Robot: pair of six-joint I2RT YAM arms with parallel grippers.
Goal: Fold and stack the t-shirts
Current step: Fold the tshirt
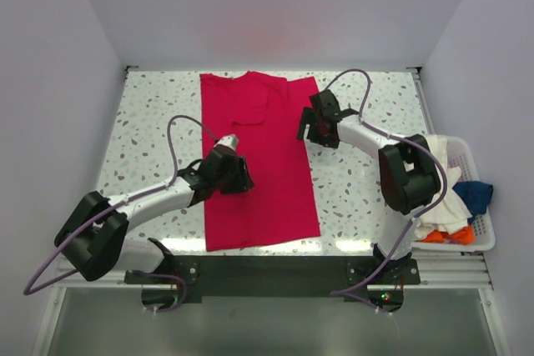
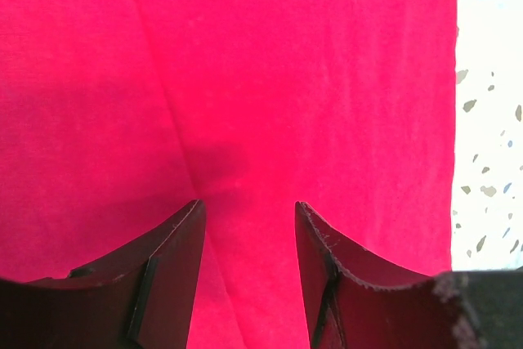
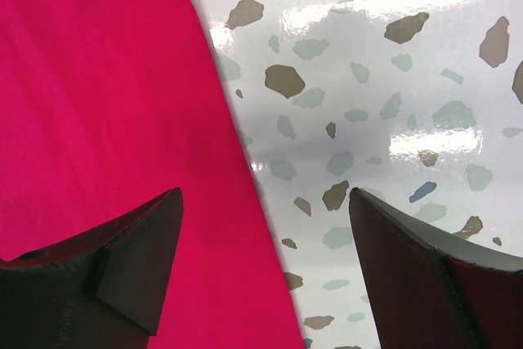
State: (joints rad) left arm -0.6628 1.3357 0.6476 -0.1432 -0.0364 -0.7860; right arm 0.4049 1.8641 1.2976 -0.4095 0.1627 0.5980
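Left tool (image 2: 248, 202) half open over red t-shirt (image 1: 275, 185), empty; right tool (image 3: 265, 192) wide open astride shirt edge, empty.

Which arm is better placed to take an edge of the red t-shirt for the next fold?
Right, probably. The right fingers straddle the right edge of the red t-shirt, open, one over cloth, one over the table. The left fingers are over cloth, no edge between them.

table (image 1: 150, 122): speckled terrazzo top | basket (image 1: 480, 164): white slatted plastic, right edge of table
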